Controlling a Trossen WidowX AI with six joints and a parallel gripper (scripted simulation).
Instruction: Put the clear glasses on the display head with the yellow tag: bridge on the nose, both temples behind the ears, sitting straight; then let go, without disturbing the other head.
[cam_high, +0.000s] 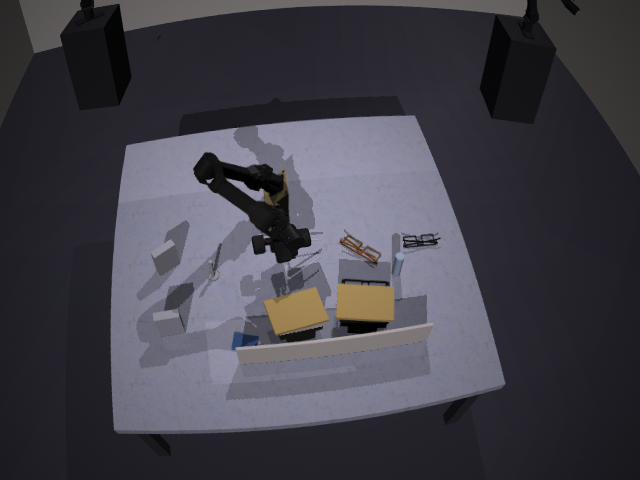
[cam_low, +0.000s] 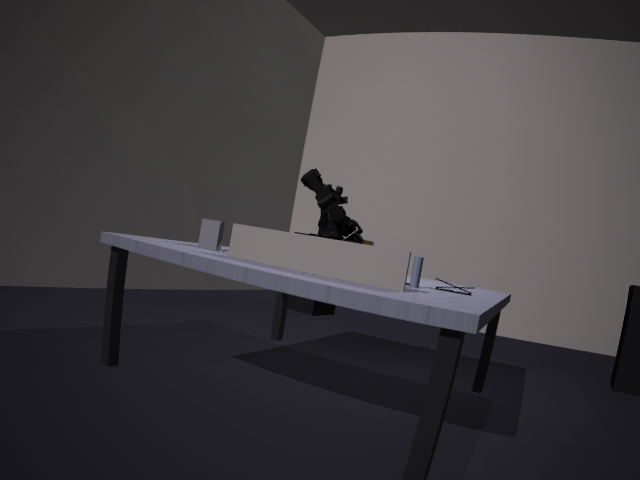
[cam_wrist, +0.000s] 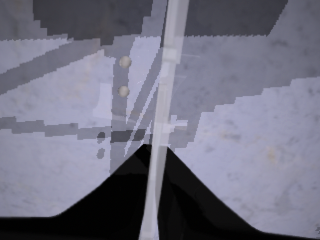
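The clear glasses (cam_high: 308, 256) (cam_wrist: 167, 90) lie low over the table (cam_high: 361, 165), behind the two display heads. In the wrist view one clear bar of the frame runs straight up between my fingertips, with two nose pads to its left. My gripper (cam_high: 290, 256) (cam_low: 352, 236) (cam_wrist: 154, 153) is shut on that bar. The left head (cam_high: 295, 310) and the right head (cam_high: 364, 303) show tan tops. A dark frame (cam_high: 362, 281) sits at the right head's back edge. A blue tag (cam_high: 244, 341) lies by the left head. I see no yellow tag.
Orange glasses (cam_high: 360, 249), black glasses (cam_high: 420, 240) (cam_low: 454, 287) and a pale blue cylinder (cam_high: 398, 263) (cam_low: 417, 269) lie to the right. A cream board (cam_high: 336, 343) (cam_low: 310, 258) stands in front of the heads. Two grey boxes (cam_high: 164, 256) (cam_high: 168, 322) and a small tool (cam_high: 214, 266) are on the left.
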